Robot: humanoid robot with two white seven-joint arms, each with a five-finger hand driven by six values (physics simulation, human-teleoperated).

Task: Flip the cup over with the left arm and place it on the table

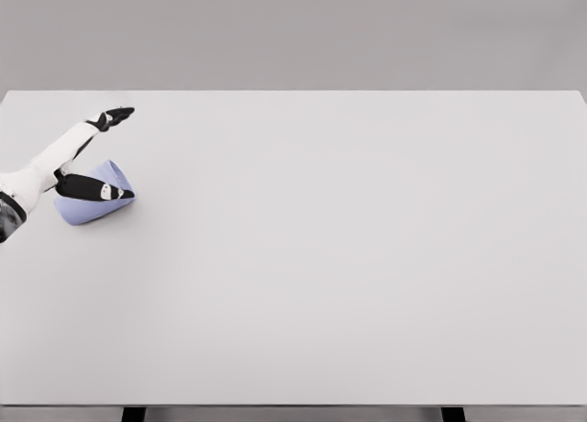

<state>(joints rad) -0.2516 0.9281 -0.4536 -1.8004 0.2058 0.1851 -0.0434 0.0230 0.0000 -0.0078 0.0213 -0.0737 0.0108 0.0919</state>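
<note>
A pale blue cup (84,207) lies on its side on the white table (348,257), near the left edge, its mouth facing up and to the right. My left hand (119,156) comes in from the left edge right at the cup. Its long fingers (112,118) stretch straight out past the cup toward the far side, well apart from it. The dark thumb (96,190) lies across the cup's upper side, touching it. The hand is spread, not closed around the cup. My right arm is out of view.
The table's left edge runs close to the cup and arm. Two dark table legs (134,414) show under the front edge. A plain grey wall stands behind the table.
</note>
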